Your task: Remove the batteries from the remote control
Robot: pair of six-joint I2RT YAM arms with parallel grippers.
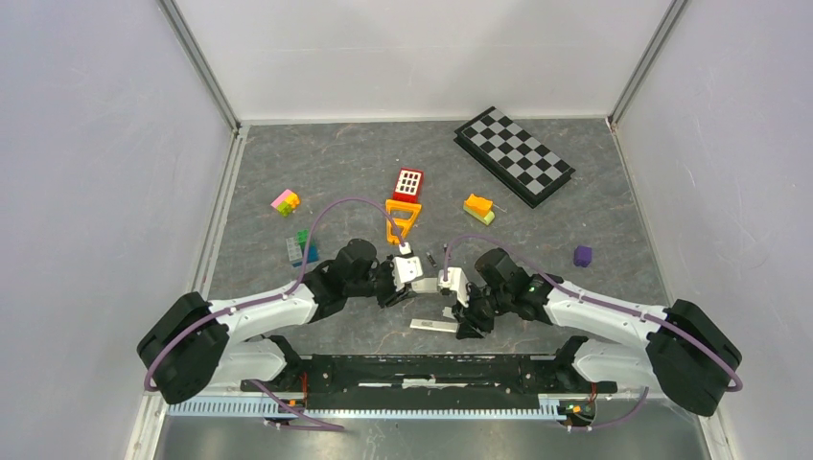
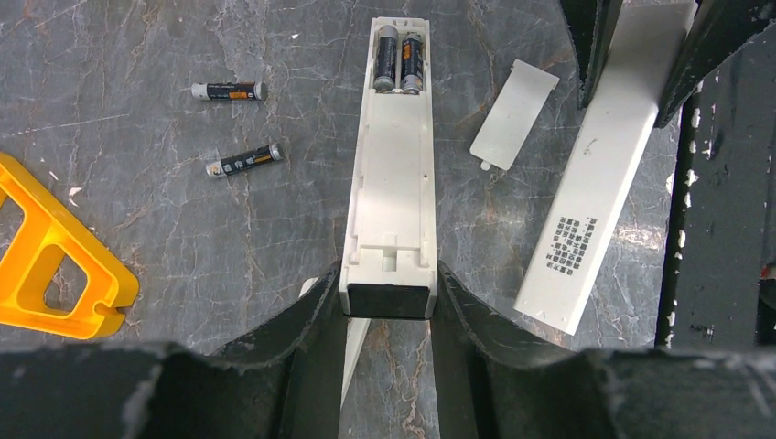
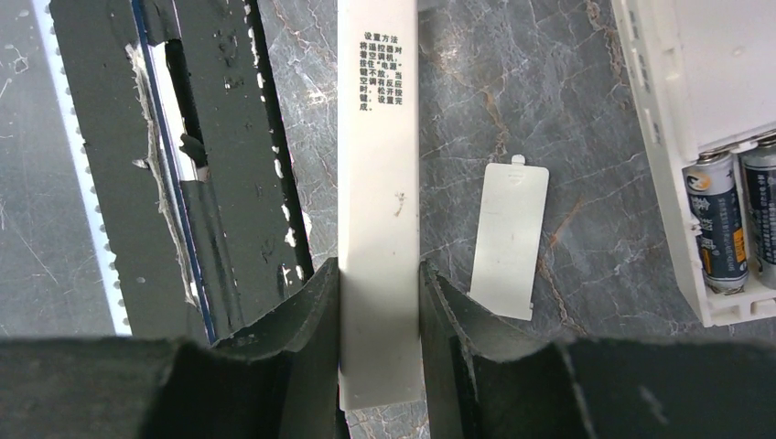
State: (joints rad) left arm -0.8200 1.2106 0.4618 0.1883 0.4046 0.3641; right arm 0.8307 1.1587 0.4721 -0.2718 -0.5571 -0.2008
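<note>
My left gripper (image 2: 388, 302) is shut on the near end of a white remote (image 2: 393, 183) that lies back up with its battery bay open. Two batteries (image 2: 399, 62) sit side by side in the bay at its far end; they also show in the right wrist view (image 3: 718, 224). Two loose batteries (image 2: 229, 91) (image 2: 245, 160) lie on the table to its left. The white bay cover (image 2: 514, 114) lies on the table between the remote and its long back cover. My right gripper (image 3: 379, 293) is shut on the remote's long white back cover with printed text on it. From above, the left gripper (image 1: 398, 287) and the right gripper (image 1: 468, 321) are close together.
A yellow handle piece (image 2: 55, 256) lies left of the loose batteries. A chequered board (image 1: 514, 155) sits at the back right, a red block (image 1: 408, 183) at the back middle. Coloured bricks (image 1: 285, 202) (image 1: 478, 208) and a purple cube (image 1: 582, 256) lie around. The black base rail (image 1: 431, 369) runs along the near edge.
</note>
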